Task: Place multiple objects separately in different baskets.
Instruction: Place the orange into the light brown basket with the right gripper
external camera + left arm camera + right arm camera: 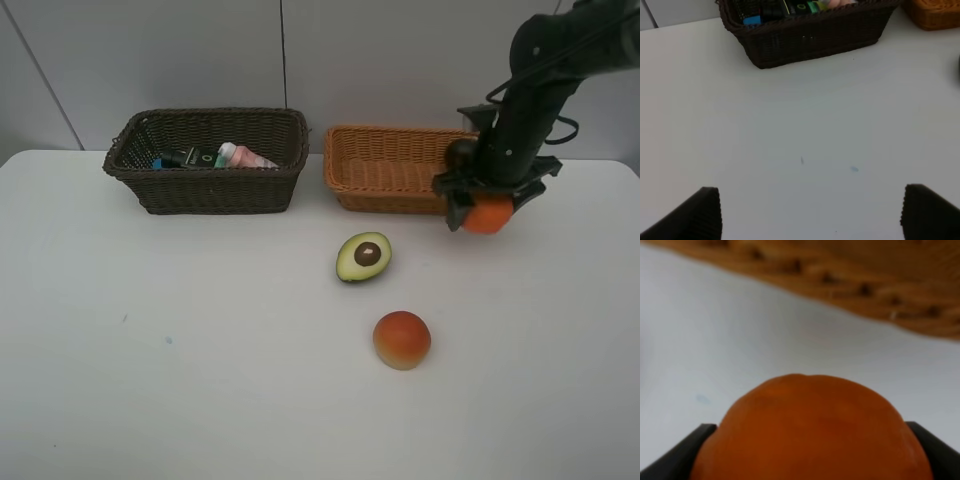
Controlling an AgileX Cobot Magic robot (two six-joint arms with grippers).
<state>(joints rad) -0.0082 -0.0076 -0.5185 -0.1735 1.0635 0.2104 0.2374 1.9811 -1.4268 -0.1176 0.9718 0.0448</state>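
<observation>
Orange point(489, 214) — in right gripper point(484, 210)

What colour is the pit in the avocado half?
Dark brown, clearest on the avocado half in the exterior high view.

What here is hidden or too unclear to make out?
- Dark brown basket: exterior high, its front wall hides most contents; left wrist, the frame edge cuts it off.
- Light basket: exterior high, the right arm covers its right end.
- Orange: right wrist, blurred, its lower part cut off by the frame.
- Left gripper: left wrist, only two fingertips show.
</observation>
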